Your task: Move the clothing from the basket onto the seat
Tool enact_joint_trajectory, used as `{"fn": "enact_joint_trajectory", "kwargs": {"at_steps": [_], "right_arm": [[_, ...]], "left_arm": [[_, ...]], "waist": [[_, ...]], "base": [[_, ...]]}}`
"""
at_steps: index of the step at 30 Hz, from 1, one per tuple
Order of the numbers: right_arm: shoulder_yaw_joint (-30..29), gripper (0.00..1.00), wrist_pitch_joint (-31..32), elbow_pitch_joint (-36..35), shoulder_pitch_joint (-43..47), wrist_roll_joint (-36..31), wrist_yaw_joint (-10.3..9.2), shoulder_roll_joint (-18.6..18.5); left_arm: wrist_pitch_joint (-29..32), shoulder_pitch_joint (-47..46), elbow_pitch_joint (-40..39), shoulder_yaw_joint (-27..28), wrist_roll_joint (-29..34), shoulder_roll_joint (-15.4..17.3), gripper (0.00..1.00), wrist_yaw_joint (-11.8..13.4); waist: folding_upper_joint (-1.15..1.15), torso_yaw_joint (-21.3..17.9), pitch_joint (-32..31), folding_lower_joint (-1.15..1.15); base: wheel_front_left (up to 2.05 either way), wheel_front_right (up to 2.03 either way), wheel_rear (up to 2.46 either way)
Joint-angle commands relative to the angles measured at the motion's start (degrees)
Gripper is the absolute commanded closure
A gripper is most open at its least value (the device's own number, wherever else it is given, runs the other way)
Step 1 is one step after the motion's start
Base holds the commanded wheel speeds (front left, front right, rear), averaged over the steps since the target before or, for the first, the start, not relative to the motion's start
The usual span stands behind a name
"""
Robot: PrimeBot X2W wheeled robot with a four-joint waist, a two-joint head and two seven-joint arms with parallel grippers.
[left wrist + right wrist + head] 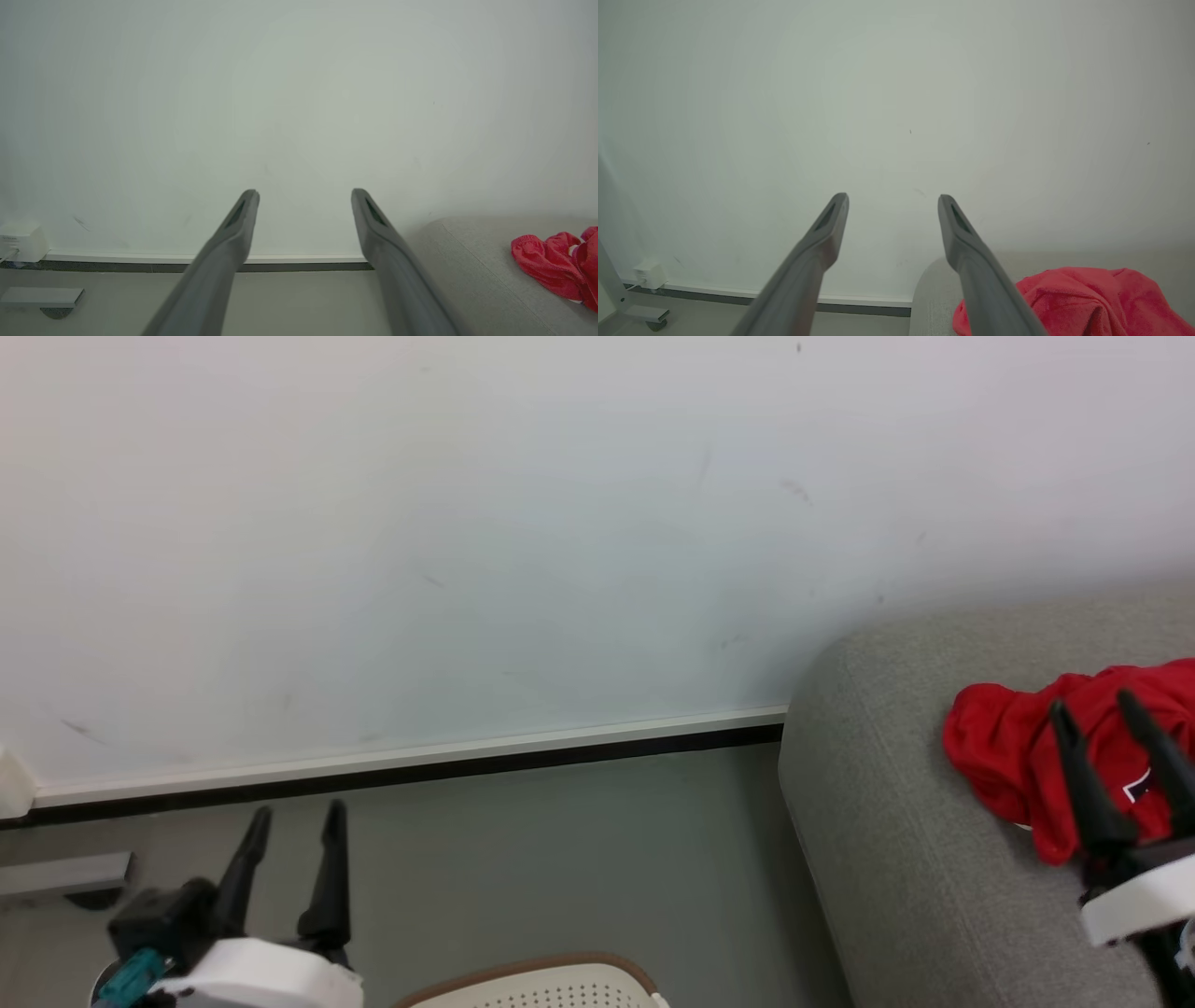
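Red fabric with a glimpse of white, the clothing [1013, 756] lies crumpled on the grey seat [887, 859] at the right edge of the head view. It is well apart from the basket [551, 987], whose brown rim and perforated cream wall peek in at the bottom centre. At the lower right the right gripper [1091, 701] rises in front of the clothing, its two dark fingers spread with nothing between them; whether they touch the cloth I cannot tell. At the lower left the left gripper [300, 809] stands over the grey-green floor [560, 859], its jaws likewise spread and empty, pointing towards the pale wall [467, 523] and its white-and-black skirting [420, 761]. In the right wrist view the clothing sits in the lower right corner, just beside the right-hand finger.
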Motion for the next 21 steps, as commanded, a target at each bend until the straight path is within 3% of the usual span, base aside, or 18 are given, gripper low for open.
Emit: {"fn": "enact_joint_trajectory", "kwargs": {"at_steps": [1, 12, 21], "right_arm": [[-0.8, 0.0, -0.4, -0.4, 1.7, -0.8, -0.13, 0.6], [-9.9, 0.0, -1.7, -4.2, 16.2, -9.5, -0.13, 12.2], [-8.0, 0.0, -1.7, -5.5, 19.3, -15.3, -0.13, 16.0]], "left_arm": [[-0.2, 0.9, -0.6, 0.6, -0.5, -0.2, 0.0, 0.1], [-0.1, 10.9, -2.0, 11.5, 7.4, -9.3, 0.0, -3.8], [-0.1, 12.7, 2.1, 16.8, 15.0, -15.1, 0.0, -9.5]], "waist": [[0.0, 0.3, 0.0, 0.01], [0.0, 3.0, 1.0, 0.01], [0.0, 3.7, 1.4, 0.01]], "base": [[0.0, 0.0, 0.0], [0.0, 0.0, 0.0], [0.0, 0.0, 0.0]]}}
